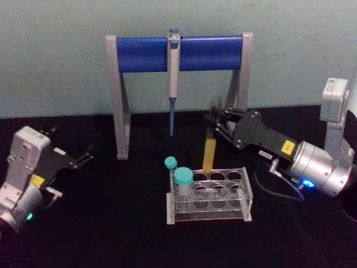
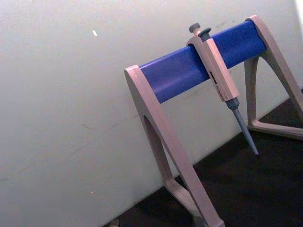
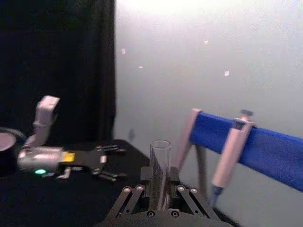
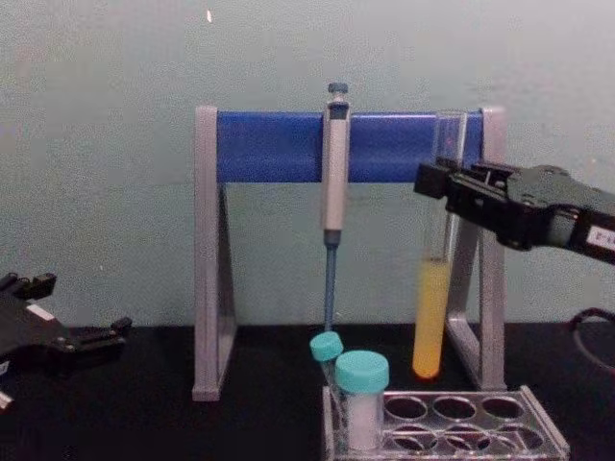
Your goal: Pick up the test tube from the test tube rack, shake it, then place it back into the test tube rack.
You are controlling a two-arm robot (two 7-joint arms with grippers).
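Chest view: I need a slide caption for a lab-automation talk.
Right gripper holds the test tube just above the test tube rack; left gripper parked low at left.

A black table (image 1: 83,223) carries the grey-and-blue pipette stand (image 1: 139,54) and, nearer, the clear test tube rack (image 1: 209,213).

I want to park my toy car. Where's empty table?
Bare table lies between the left gripper and the test tube rack, and in front of the rack. Crowded behind it: right gripper holding the test tube.
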